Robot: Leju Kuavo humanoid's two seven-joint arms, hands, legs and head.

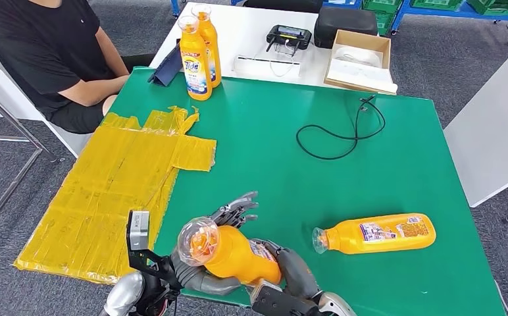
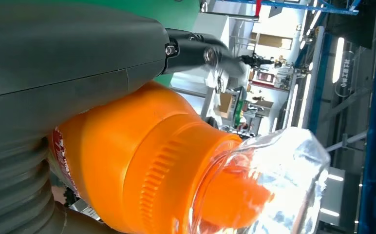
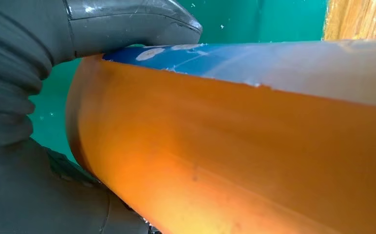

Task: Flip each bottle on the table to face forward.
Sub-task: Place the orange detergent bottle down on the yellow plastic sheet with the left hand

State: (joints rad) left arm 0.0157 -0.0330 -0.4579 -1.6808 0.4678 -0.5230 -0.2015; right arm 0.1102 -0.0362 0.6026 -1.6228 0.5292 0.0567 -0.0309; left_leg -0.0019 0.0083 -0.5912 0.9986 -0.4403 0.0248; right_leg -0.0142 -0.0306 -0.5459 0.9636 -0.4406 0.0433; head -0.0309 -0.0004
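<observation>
An orange detergent bottle (image 1: 235, 255) with a clear cap (image 1: 197, 240) is held tilted above the front edge of the green table (image 1: 304, 178), cap up and to the left. My left hand (image 1: 199, 278) is closing around it near the neck, its fingers (image 1: 238, 207) reaching past the far side. My right hand (image 1: 294, 268) holds the base end. The left wrist view has the bottle's shoulder (image 2: 142, 165) and cap (image 2: 269, 185) close up; the right wrist view has its side (image 3: 254, 146). A second bottle (image 1: 376, 234) lies on its side to the right. Two more bottles (image 1: 195, 59) (image 1: 210, 46) stand upright at the back.
A yellow taped sheet (image 1: 120, 178) covers the table's left part. A black cable (image 1: 343, 131) loops at the back right. A person (image 1: 54, 52) sits at the far left corner. Behind is a white table with a cardboard box (image 1: 360, 59) and a controller (image 1: 289, 36).
</observation>
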